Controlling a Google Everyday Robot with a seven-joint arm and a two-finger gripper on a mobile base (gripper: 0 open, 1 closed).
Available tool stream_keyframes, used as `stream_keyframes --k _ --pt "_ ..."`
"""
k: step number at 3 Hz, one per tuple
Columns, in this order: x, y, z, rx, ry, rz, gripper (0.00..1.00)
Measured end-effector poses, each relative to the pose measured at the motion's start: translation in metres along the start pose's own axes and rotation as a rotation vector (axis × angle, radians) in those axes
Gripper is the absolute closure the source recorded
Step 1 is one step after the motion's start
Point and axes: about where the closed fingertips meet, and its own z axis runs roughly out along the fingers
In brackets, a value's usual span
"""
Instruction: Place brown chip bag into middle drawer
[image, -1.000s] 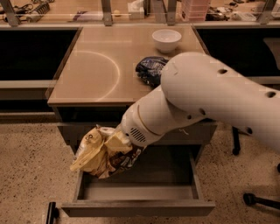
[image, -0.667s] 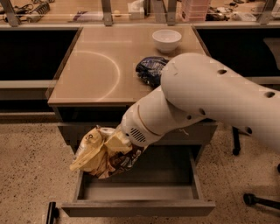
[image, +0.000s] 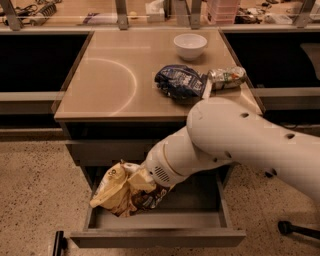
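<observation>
"Camera view, lower middle: is that the tool (image: 145, 186) at the end of the white arm (image: 235, 137)?"

"Yes. It is pushed into the crinkled top of the brown chip bag (image: 120, 192), so most of it is hidden. It is clamped on the bag."

"Where does the bag sit?"

"At the lower left of the frame, over the left end of the open drawer (image: 200, 202). Its pale yellow side faces up and bulges out past the drawer's left wall. The dark brown part is underneath, towards the arm."

"Is the bag lying on the drawer's bottom?"

"Hard to say. Its lower edge is level with the inside of the front panel, and the grey floor of the drawer shows bare to the right of it."

"And up on the counter (image: 107, 85)?"

"A white bowl (image: 190, 46) stands near the back edge. A dark blue bag (image: 179, 82) lies in front of it, and a silver-green can (image: 227, 77) lies just beside that bag, on its right. All three are well apart from the drawer."

"Anything between the counter and the open drawer?"

"A closed drawer front (image: 107, 150), directly above the bag."
</observation>
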Motion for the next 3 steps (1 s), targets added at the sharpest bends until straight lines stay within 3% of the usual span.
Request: stream_keyframes --k 1,3 --pt "0.040 -0.014 0.027 0.010 0.001 0.084 1.00" --pt "0.099 -0.050 0.071 0.030 0.006 0.182 1.00"
